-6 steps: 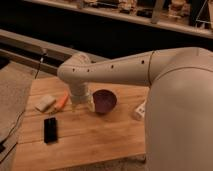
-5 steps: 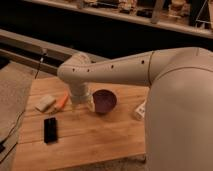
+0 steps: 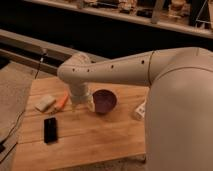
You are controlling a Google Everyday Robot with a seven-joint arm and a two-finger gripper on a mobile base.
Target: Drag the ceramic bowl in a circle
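Note:
The ceramic bowl (image 3: 104, 100) is dark purple-maroon, round and glossy, and stands upright on the wooden table (image 3: 90, 140) near its middle. My white arm reaches in from the right and bends down just left of the bowl. My gripper (image 3: 89, 106) hangs to the left of the bowl's rim, well above it. The arm's wrist hides neither the gripper nor the bowl's left edge.
An orange carrot-like object (image 3: 62, 101) and a pale sponge-like block (image 3: 45, 103) lie left of the gripper. A black phone (image 3: 50, 129) lies at the front left. A small white object (image 3: 139, 111) sits right of the bowl, partly behind my arm. A dark shelf runs behind the table.

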